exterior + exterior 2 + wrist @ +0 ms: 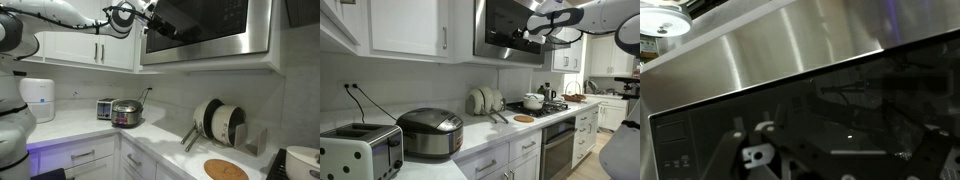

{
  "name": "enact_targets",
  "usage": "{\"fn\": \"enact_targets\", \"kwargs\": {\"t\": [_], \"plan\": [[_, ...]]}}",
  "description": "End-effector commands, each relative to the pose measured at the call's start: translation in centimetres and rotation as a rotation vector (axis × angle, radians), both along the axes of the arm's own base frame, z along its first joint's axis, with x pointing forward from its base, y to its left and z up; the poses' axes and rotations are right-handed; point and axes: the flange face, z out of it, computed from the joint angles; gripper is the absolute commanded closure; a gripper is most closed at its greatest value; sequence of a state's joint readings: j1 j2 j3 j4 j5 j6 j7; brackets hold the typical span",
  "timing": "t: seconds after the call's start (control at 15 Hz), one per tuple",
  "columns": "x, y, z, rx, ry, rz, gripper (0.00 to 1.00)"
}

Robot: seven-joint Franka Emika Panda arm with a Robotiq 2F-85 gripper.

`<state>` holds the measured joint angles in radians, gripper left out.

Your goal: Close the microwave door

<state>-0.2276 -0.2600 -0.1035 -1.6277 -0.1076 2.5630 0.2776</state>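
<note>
The microwave door (pixel 205 22) is a dark glossy glass panel across the front of a stainless-steel microwave mounted high under the cabinets; it shows in both exterior views (pixel 506 30). It looks close to flush with the body, but I cannot tell whether it is fully shut. My gripper (pixel 152 12) is at one end of the door, at or against the glass, and reaches in from the side in an exterior view (pixel 533 34). The wrist view is filled by the dark glass (pixel 840 120) under a steel band (pixel 770 60). The fingers show there, along the bottom.
White cabinets with bar handles (pixel 95 48) hang beside the microwave. On the counter stand a rice cooker (pixel 126 113), a toaster (pixel 104 107), a dish rack with pans (pixel 220 122) and a round wooden board (pixel 226 169). A stove with a pot (pixel 533 101) stands below.
</note>
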Motion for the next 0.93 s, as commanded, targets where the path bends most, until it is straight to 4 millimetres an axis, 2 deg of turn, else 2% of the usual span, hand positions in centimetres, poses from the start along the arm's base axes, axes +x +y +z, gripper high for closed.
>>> {"fn": "enact_targets", "kwargs": {"t": [0.0, 0.33, 0.4, 0.6, 0.87], "plan": [[-4.5, 3.9, -0.6, 0.055, 0.106, 0.097, 0.00], [-5.2, 3.6, -1.6, 0.070, 0.102, 0.097, 0.00], [-5.8, 4.2, -2.0, 0.103, 0.133, 0.127, 0.00], [-10.1, 6.9, -3.8, 0.196, 0.267, 0.210, 0.00], [-14.7, 9.6, -5.9, 0.276, 0.517, 0.270, 0.00]]}}
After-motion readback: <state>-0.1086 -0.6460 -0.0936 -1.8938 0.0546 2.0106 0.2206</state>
